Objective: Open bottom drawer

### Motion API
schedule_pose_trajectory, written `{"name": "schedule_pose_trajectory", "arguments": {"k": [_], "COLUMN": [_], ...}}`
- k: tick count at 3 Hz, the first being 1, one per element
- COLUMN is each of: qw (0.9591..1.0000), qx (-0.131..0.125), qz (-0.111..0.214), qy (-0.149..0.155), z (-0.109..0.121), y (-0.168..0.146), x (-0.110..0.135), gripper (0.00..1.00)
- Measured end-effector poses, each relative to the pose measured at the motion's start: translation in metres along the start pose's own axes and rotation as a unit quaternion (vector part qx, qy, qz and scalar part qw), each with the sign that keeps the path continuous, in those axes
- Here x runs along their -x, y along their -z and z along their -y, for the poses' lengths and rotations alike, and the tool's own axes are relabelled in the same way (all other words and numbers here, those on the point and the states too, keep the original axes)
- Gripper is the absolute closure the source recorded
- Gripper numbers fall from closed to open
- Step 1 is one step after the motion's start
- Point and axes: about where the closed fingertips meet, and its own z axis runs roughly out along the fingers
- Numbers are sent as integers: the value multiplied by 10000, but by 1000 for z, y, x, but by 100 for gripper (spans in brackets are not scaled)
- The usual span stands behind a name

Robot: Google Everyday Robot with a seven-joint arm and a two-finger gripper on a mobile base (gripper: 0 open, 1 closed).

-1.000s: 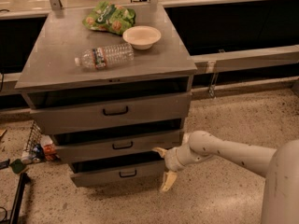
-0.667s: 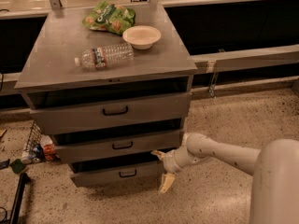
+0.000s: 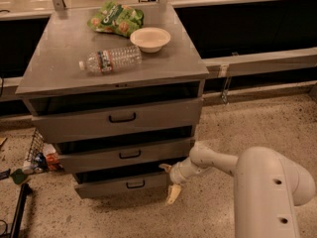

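The bottom drawer (image 3: pixel 106 187) is the lowest of three grey drawers in the cabinet, with a small black pull handle (image 3: pixel 134 184). Its front stands slightly out from the cabinet, with a dark gap above it. My gripper (image 3: pixel 169 181) is at the right end of this drawer's front, low near the floor. It is open, with one fingertip (image 3: pixel 163 167) above and the other (image 3: pixel 173 196) below. It holds nothing. My white arm (image 3: pixel 262 182) reaches in from the lower right.
On the cabinet top (image 3: pixel 59 78) lie a plastic water bottle (image 3: pixel 110 59), a white bowl (image 3: pixel 150 38) and a green chip bag (image 3: pixel 115 18). The middle drawer (image 3: pixel 126 154) and top drawer (image 3: pixel 119 118) sit above. A wire basket with clutter (image 3: pixel 37 155) stands at the left.
My gripper has shifted slightly left toward the drawer's right end. My arm's elbow fills more of the lower right. The drawers have not moved.
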Motion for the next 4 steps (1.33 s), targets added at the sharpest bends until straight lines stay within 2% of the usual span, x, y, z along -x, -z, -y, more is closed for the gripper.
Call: {"name": "schedule_pose_trajectory", "arguments": {"k": [2,3,4], "qw": [9991,9988,9986], "qx": [-312,-342,-364], "qz": [-287,-319,-346], "qy": [-99,-151,-187], "z": [32,42,51], "y": [-20,-30,-39], "x": [-48,-62,-68], "gripper": [0,0,18]}}
